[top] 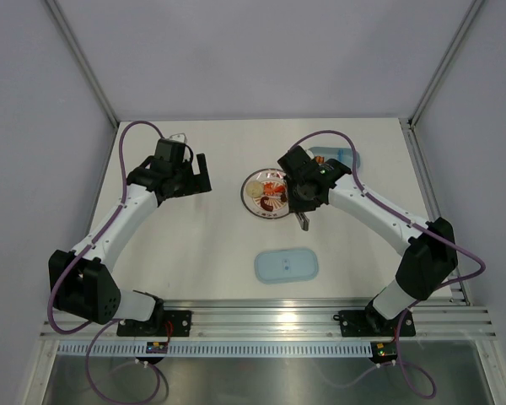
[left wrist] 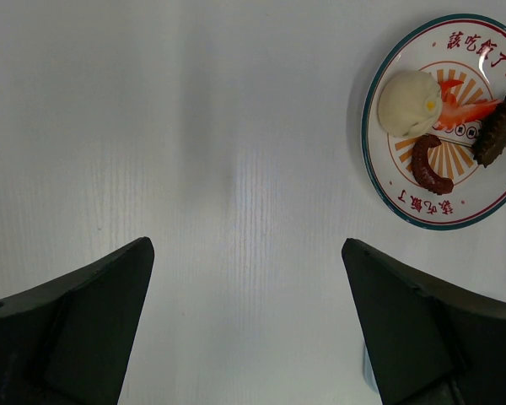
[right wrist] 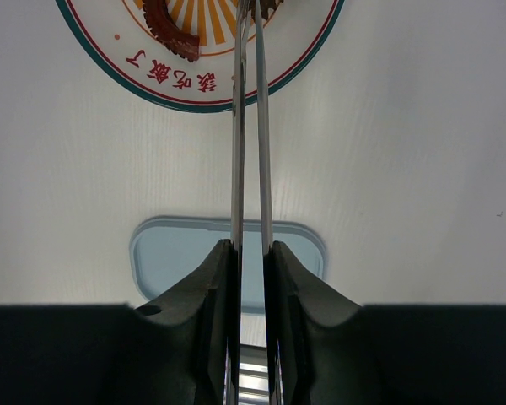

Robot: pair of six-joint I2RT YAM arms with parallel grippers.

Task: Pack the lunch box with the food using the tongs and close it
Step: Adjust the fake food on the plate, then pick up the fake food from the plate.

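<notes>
Tongs [right wrist: 249, 126]: my right jaws grip them, long axis aimed at the food [right wrist: 173, 21] on the plate [right wrist: 308, 51]; left jaws stand open.

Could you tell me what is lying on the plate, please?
On the plate: a white bun, a red-orange piece, a curved brown piece and a dark piece. Overhead, the right gripper with the tongs hides one side.

The plate [left wrist: 381, 156] bears red Chinese characters, 該吃飯了, printed on its rim in two places.
</notes>
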